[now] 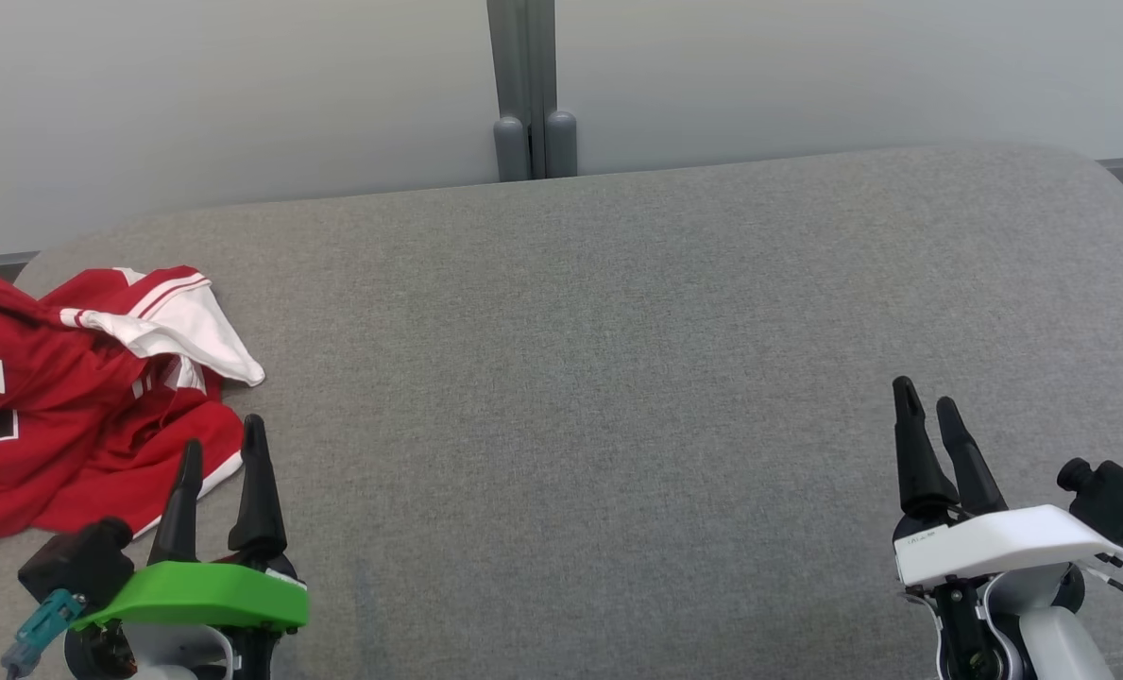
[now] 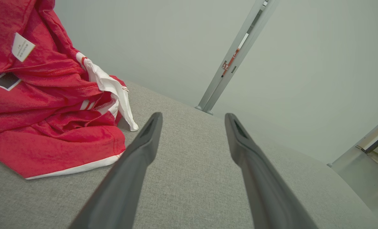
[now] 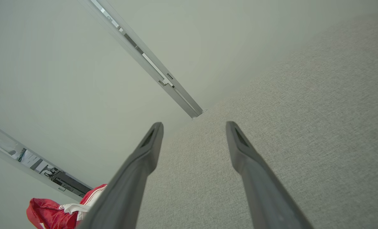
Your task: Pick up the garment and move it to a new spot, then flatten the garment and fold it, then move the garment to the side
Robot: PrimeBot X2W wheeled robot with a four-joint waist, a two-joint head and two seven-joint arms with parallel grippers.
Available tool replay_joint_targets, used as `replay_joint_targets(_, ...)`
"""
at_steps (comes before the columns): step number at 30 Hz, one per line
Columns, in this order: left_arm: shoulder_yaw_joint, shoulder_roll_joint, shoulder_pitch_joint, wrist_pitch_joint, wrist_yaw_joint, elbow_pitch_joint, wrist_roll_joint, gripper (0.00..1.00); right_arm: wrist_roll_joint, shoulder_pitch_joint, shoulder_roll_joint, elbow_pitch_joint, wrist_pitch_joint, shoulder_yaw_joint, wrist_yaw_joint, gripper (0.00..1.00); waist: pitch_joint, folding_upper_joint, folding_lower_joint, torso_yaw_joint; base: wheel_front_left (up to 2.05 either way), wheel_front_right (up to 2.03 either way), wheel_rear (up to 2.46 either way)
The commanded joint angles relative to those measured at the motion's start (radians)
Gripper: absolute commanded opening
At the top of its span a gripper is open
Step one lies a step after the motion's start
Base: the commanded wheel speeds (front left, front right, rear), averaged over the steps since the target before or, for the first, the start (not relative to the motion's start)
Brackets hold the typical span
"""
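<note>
Both spread, empty: left claw, right claw | garment crumpled at left edge of cushion | centre open.

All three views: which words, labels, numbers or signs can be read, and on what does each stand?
Nothing reads clearly.
White tag on the red garment: print too small to read.
Red sticker on the metal post: characters blurred.
Grey mark on the white cover of the right gripper: too small to read.
</note>
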Motion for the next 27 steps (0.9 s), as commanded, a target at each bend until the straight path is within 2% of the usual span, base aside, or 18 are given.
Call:
replay_joint_targets(1,-0.004,0.012,0.001,-0.009,0.005,-0.01,0.037,1.0,-0.034,-0.002,-0.006,-0.007,-0.009,0.003,0.0,1.0,0.0,0.0,0.0,0.0,0.0,0.0,0.0)
replay_joint_targets(27,-0.044,0.026,0.001,-0.073,0.034,0.017,0.307,1.0,-0.325,-0.001,-0.008,0.012,-0.072,0.024,0.0,1.0,-0.002,0.0,0.0,0.008,0.0,0.0,0.0)
